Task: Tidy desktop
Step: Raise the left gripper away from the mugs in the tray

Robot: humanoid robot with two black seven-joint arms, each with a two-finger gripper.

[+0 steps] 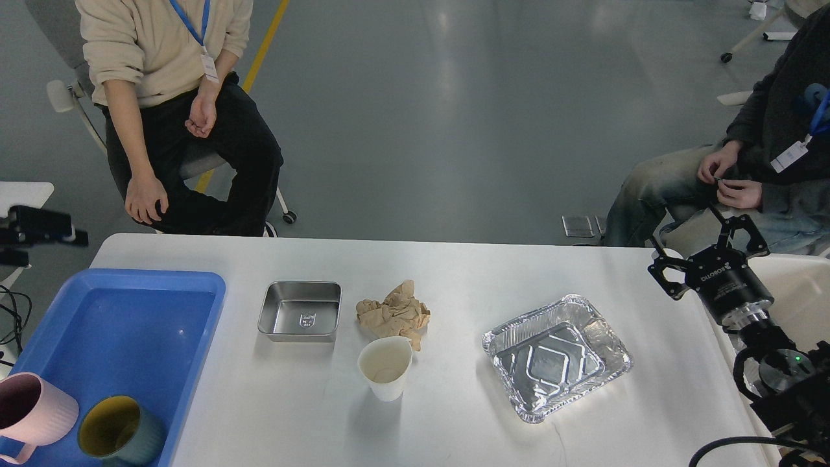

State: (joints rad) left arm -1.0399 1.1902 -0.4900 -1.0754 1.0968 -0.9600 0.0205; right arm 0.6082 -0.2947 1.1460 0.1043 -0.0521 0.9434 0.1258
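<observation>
The white desktop [454, 415] fills the lower part of the head view. On it lie a small steel tray [300, 311], a crumpled brown paper [393, 314], a white paper cup [386, 367] standing upright just in front of the paper, and an empty foil tray [556, 355] to the right. My right gripper [703, 250] is open and empty. It hovers at the desktop's far right edge, apart from the foil tray. My left gripper is partly in view at the far left edge.
A blue tray [123, 324] sits at the left edge and holds a pink mug [32, 408] and a green cup [120, 431]. Two people sit beyond the far edge, one on the left [175, 97] and one on the right [765, 162]. My left gripper moves above a small side table at the left.
</observation>
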